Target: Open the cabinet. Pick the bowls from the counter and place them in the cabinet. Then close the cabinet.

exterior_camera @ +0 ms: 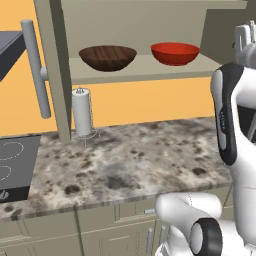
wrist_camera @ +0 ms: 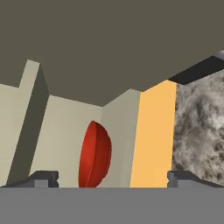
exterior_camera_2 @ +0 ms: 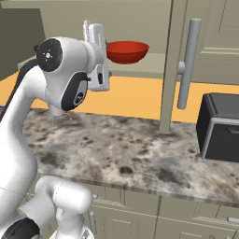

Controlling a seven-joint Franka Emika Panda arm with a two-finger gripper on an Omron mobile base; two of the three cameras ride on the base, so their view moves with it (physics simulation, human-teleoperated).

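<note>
The cabinet (exterior_camera: 145, 68) stands open, its left door (exterior_camera: 56, 75) swung out with a long grey bar handle (exterior_camera: 36, 67). On its shelf sit both bowls: the dark brown wood-grain one (exterior_camera: 108, 57) on the left and the glossy red one (exterior_camera: 175, 53) on the right. My gripper (wrist_camera: 112, 178) is open with nothing between its fingertips (wrist_camera: 43, 177). It hovers just in front of the red bowl (wrist_camera: 94, 155), apart from it. In the right base view the white hand (exterior_camera_2: 97, 51) is beside the red bowl (exterior_camera_2: 127, 51), above the counter (exterior_camera_2: 116, 144).
A paper towel holder (exterior_camera: 82, 112) stands on the counter (exterior_camera: 145, 155) by the open left door. A black stovetop (exterior_camera: 12, 162) lies at the left. A black appliance (exterior_camera_2: 221, 126) sits at the right, behind the right door's handle (exterior_camera_2: 186, 65). Base cabinets (exterior_camera: 100, 230) run below.
</note>
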